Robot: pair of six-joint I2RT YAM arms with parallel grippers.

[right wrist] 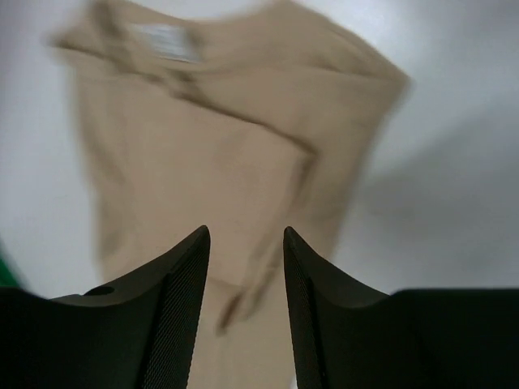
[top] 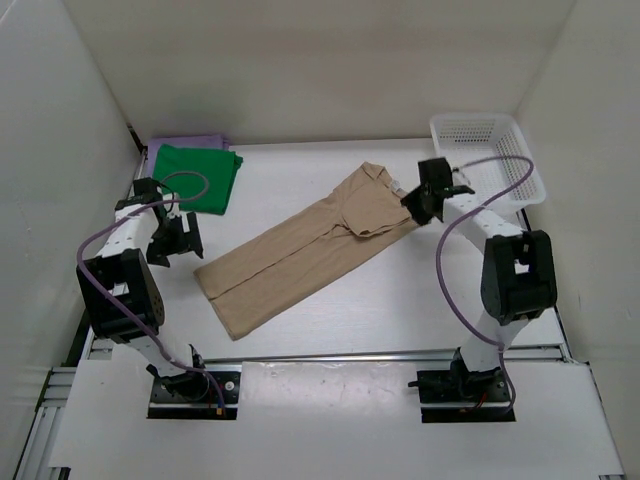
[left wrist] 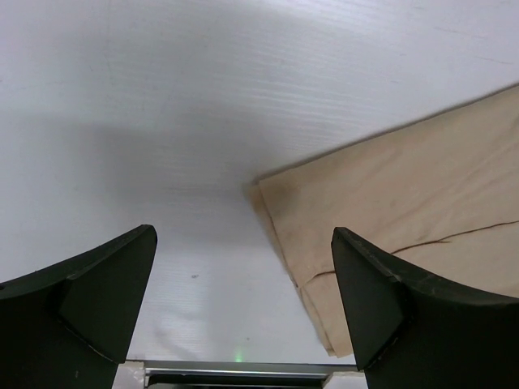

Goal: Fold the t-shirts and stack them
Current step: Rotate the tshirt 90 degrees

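Note:
The tan t-shirt (top: 300, 250) lies folded lengthwise in a long diagonal strip across the table's middle, collar end at the back right. It shows in the left wrist view (left wrist: 405, 194) and the right wrist view (right wrist: 219, 138). The green t-shirt (top: 195, 177) lies folded at the back left on top of the lavender t-shirt (top: 185, 142). My left gripper (top: 178, 240) is open and empty, left of the tan shirt's lower end. My right gripper (top: 415, 205) is open and empty, just above the shirt's collar end.
A white mesh basket (top: 490, 155) stands at the back right, beside the right arm. White walls close in the table on the left, back and right. A metal rail (top: 330, 355) runs along the near edge.

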